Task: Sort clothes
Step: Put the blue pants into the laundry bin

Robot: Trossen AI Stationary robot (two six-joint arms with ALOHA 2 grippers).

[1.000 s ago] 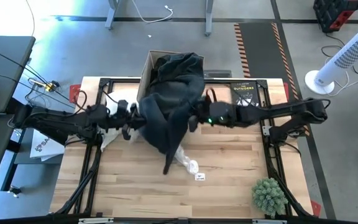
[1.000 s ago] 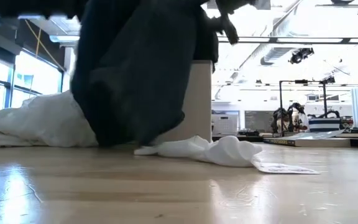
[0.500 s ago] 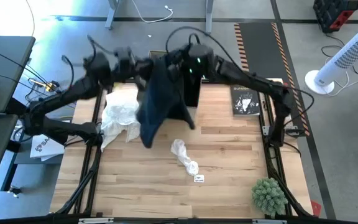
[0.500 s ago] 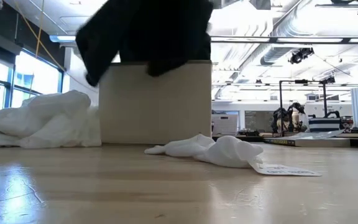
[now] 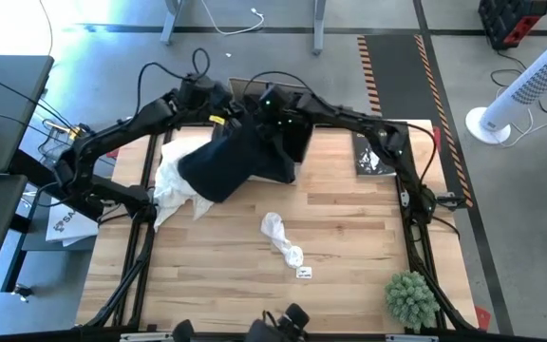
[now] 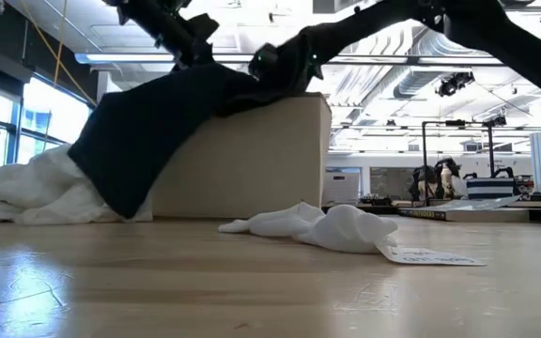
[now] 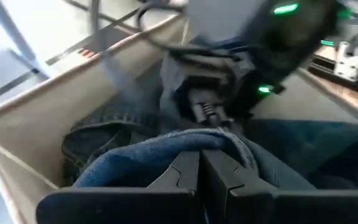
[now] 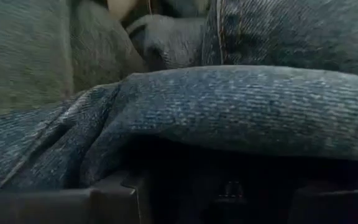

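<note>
both grippers lower the dark garment (image 5: 231, 161) into the box (image 6: 252, 155): left gripper (image 7: 199, 171) pinches it closed, right gripper (image 5: 275, 112) stays part open, buried in denim. next, release.

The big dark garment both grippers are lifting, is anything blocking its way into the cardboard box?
Nothing visible blocks it. The dark garment already drapes over the box rim, partly inside, its lower end trailing onto the white cloth pile. The left gripper pinches it; the right gripper is over the box.
</note>
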